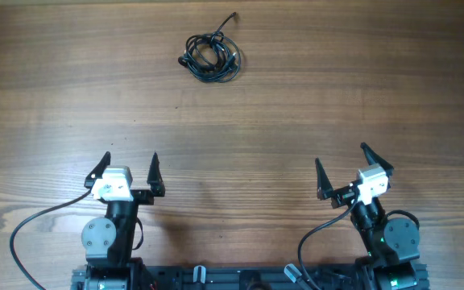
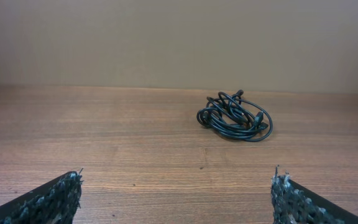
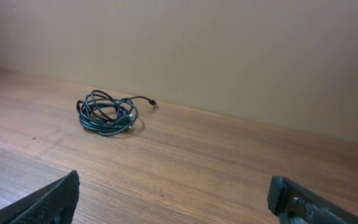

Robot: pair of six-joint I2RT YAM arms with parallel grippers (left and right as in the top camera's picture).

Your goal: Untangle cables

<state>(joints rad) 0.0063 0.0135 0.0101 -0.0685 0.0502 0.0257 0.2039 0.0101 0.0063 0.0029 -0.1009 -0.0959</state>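
Cables (image 1: 211,56) bunched on table (image 1: 337,97), well apart from L gripper (image 1: 131,159) & R gripper (image 1: 340,155), both released.

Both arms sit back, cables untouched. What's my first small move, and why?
Probably reach the left gripper forward and slightly right toward the cable bundle. It lies knotted far across the table, nearer that arm than the right gripper, and both grippers stand open and empty.
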